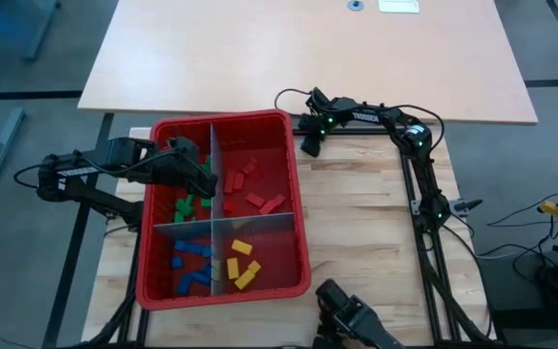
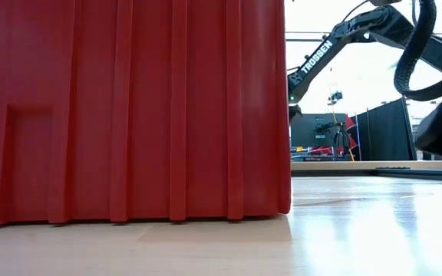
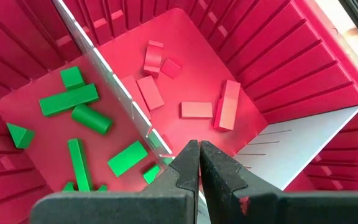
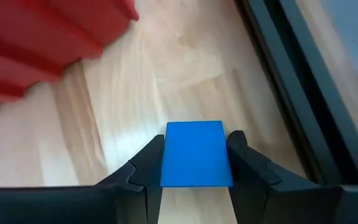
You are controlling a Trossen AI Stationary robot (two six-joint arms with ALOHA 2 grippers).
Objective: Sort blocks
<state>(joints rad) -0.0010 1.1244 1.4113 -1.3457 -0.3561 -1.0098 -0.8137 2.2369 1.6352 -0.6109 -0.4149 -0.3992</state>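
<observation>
A red bin (image 1: 301,208) is split by grey panels (image 1: 213,184) into four compartments. Green blocks (image 3: 79,102) lie in the far left one, red blocks (image 3: 197,109) in the far right, blue blocks (image 1: 190,264) in the near left and yellow blocks (image 1: 243,264) in the near right. My left gripper (image 3: 199,148) hangs shut and empty over the panel between the green and red blocks; it also shows in the high view (image 1: 204,177). My right gripper (image 1: 309,143) is off the bin's far right corner, shut on a blue block (image 4: 196,155). My right gripper pinches the blue block between its two fingers, one on each of two opposite sides (image 4: 168,163). The block's broad blue face is toward the wrist camera, over the wooden table near the bin's corner. Whether it is clear of the table I cannot tell.
Bare wooden table (image 1: 361,223) lies to the right of the bin. A black frame rail with cables (image 1: 422,194) runs along the right side. A dark device (image 1: 355,315) sits at the near edge. A second, beige table (image 1: 308,58) stands beyond.
</observation>
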